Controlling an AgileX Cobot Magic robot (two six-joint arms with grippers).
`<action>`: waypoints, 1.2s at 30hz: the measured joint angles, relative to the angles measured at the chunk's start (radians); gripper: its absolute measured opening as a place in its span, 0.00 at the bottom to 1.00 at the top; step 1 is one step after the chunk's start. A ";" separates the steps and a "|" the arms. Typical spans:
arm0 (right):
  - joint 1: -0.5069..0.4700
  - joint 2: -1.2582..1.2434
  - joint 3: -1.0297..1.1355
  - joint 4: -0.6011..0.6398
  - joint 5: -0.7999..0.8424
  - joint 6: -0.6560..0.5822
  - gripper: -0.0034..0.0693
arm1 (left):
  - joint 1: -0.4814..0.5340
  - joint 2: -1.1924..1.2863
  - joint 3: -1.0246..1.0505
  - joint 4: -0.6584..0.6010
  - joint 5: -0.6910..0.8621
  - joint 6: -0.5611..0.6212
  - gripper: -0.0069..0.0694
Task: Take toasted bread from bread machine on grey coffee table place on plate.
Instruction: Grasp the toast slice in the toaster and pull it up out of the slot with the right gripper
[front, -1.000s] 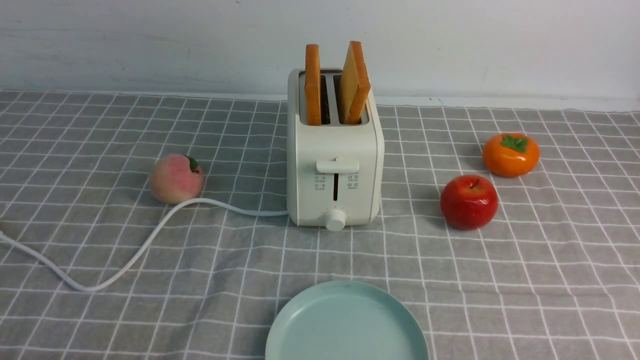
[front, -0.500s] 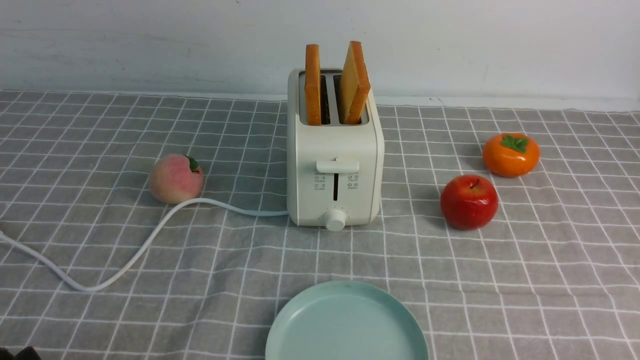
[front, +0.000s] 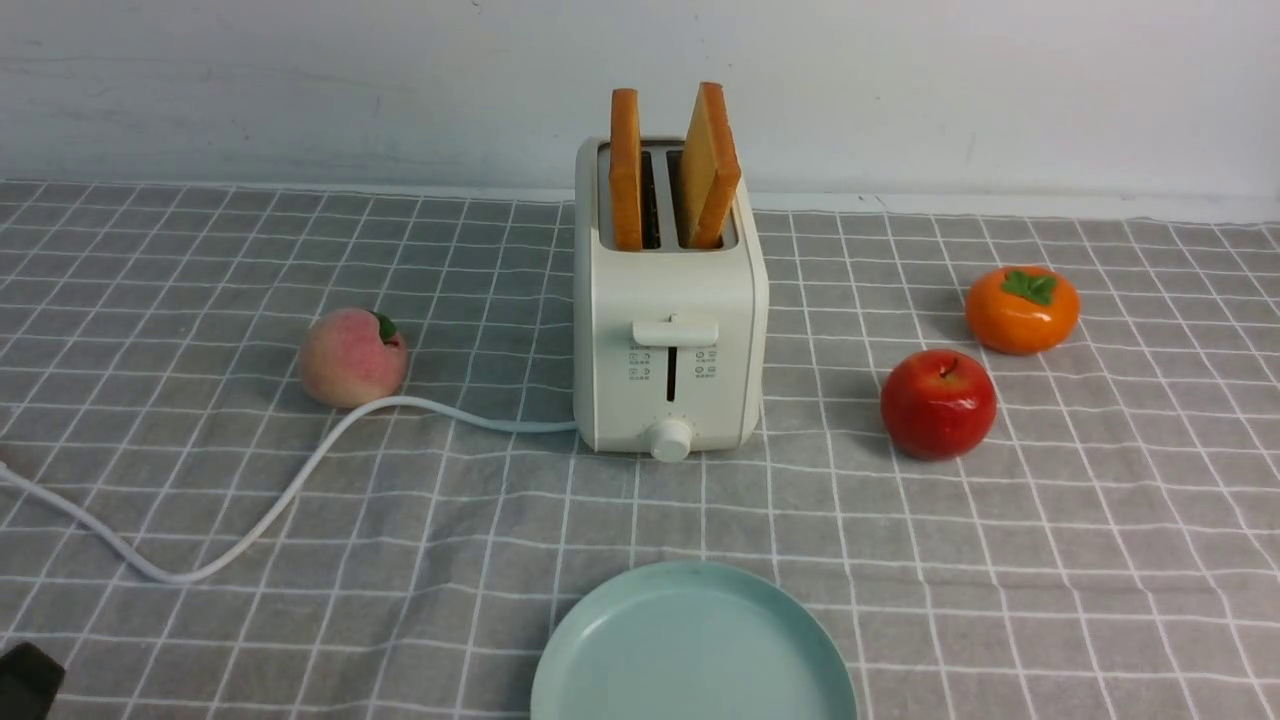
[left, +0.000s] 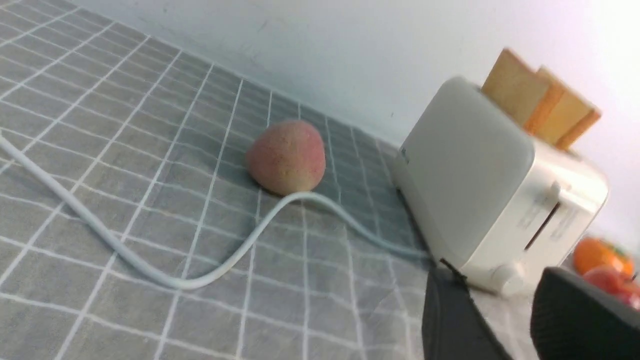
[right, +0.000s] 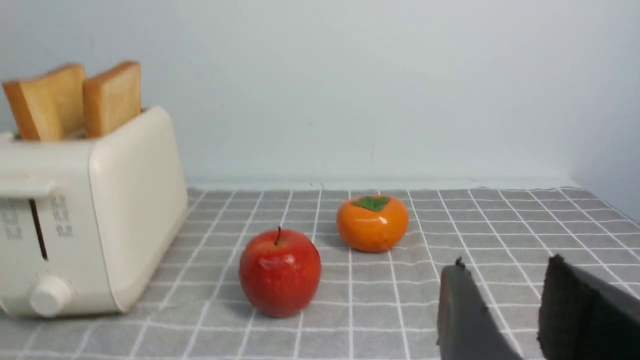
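Since neither arm has reached the work, the figure shows the opening step: approach, with no slice lifted yet. Clock positions are read on the tabletop in the front view, the bread machine at the dial's centre and 12 o'clock pointing away from the robot.

Nearest, at 6 o'clock, lies the plate (front: 690, 650), bare. Between 7 and 8 o'clock a dark corner of the left gripper (left: 495, 300) enters at the table's near edge; its wrist view shows the jaws parted with nothing between them. The right gripper (right: 505, 280), absent from the front view, likewise stands parted and empty, well above the grey coffee table (front: 1000, 560).

A white cord (front: 300, 480) loops from the 8 o'clock side to the machine's base. An apple (front: 938, 403) sits at 4 o'clock, a peach (front: 352, 357) at about 9 o'clock, touching the cord.

At centre stands the bread machine (front: 670, 300), and the toasted bread projects from its two slots: the left slice (front: 626, 170) upright, the right slice (front: 712, 165) askew, part of one face showing. A persimmon (front: 1022, 308) lies at 3 o'clock, and a pale wall (front: 300, 90) closes the scene at 12.

The next move probably calls for raising a gripper above a slot, aligning its jaws across a slice's thickness, then closing gently on the exposed top, so as not to tip the machine.
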 joint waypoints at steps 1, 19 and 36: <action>0.000 0.000 0.000 0.012 -0.024 0.058 0.38 | 0.000 0.000 0.000 -0.054 -0.068 -0.036 0.40; 0.000 0.224 -0.507 0.021 -0.030 0.229 0.38 | 0.000 0.174 -0.406 -0.150 -0.213 -0.065 0.40; 0.000 0.745 -0.861 -0.073 0.431 0.338 0.38 | 0.001 0.800 -0.857 -0.119 0.517 0.282 0.40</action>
